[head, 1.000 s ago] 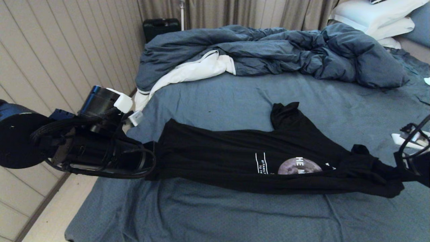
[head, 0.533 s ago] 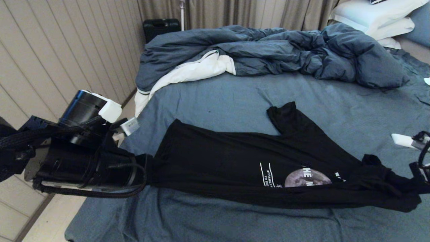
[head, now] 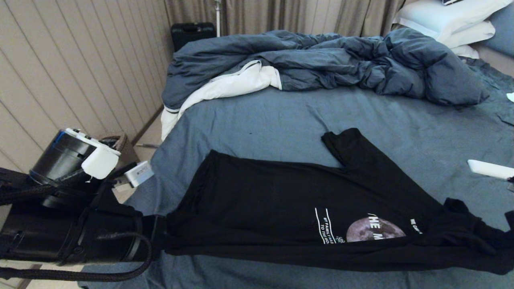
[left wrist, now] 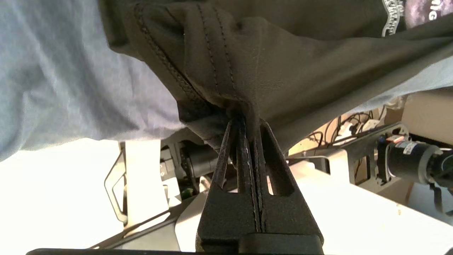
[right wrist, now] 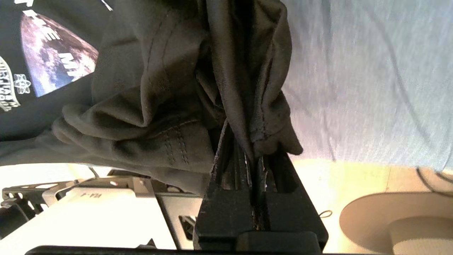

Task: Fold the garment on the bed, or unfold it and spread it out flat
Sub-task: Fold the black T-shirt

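Head view: the garment (head: pixel 305 208) is seen stretched in a long band across the near part of the bed (head: pixel 257 116), close to its near edge, with the moon print and white lettering turned up and one sleeve lying out toward the middle of the bed. Its left end is gathered at the left claw (head: pixel 162 237), which is held just off the bed's near left corner, and its right end runs bunched and creased out of sight at the near right edge. In the left wrist view, the left claw (left wrist: pixel 247 124) is shown fully closed, with a stitched hem of the black cloth pinched between its fingers (left wrist: pixel 272 148). In the right wrist view, the right claw (right wrist: pixel 247 145) is likewise closed tight, and a thick, crumpled fold of the garment is clamped between its fingers (right wrist: pixel 226 152), with the slate-blue sheet seen behind. A dark-blue duvet (head: pixel 321 64) with white lining is heaped along the far side of the bed, and white pillows (head: pixel 449 20) are piled at the far right corner. A small white object (head: pixel 488 168) is seen lying on the sheet near the right edge.
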Robot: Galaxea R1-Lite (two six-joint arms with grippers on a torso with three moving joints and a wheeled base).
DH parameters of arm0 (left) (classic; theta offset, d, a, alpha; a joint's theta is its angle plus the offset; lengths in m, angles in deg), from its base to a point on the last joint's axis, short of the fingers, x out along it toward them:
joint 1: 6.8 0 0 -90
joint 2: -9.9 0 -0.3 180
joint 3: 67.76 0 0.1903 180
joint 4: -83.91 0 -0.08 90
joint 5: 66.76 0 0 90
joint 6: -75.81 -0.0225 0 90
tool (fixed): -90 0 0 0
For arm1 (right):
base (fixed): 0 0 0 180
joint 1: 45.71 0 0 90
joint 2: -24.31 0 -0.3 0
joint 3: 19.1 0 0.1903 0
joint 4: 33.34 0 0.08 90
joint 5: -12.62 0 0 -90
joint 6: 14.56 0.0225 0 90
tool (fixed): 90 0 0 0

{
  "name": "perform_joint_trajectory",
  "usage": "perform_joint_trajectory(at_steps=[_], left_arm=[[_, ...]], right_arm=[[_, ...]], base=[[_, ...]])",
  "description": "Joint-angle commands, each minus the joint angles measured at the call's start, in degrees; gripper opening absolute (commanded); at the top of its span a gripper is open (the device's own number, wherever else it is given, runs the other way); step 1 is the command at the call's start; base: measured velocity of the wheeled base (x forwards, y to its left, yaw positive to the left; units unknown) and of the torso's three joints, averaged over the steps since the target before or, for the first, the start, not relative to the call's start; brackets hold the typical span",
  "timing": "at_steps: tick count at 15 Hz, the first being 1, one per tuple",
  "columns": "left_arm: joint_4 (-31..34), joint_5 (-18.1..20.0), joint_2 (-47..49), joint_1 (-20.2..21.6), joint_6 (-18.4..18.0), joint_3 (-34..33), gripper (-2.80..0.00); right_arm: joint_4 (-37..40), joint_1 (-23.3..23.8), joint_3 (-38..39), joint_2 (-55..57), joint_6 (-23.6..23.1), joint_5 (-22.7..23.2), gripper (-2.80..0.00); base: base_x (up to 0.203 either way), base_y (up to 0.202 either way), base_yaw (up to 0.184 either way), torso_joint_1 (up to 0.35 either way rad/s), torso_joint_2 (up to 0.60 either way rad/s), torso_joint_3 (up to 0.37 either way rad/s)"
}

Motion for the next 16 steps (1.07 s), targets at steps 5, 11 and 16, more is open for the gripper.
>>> perform_joint_trajectory(at_steps=[5,11,16], left_arm=[[-0.4,0.2,-1.3,-2.5,2.2,-4.1,-2.8],[-4.7,-0.2,1.9,-2.5,1.8,-4.3,-2.8],[-8.2,-0.4,3.9,-0.7,1.5,-4.5,-2.8]], right_arm=[[-0.2,1.2,5.2,-2.2,-0.6,-1.2,-2.8],[-6.1,0.4,5.2,2.8,-0.3,-1.3,-2.8],[-7.4,-0.1,4.6,4.7,-0.3,-1.3,-2.8]], base=[[0.0,0.0,0.0,0.0,0.0,0.0],[0.0,0.0,0.0,0.0,0.0,0.0],[0.0,0.0,0.0,0.0,0.0,0.0]])
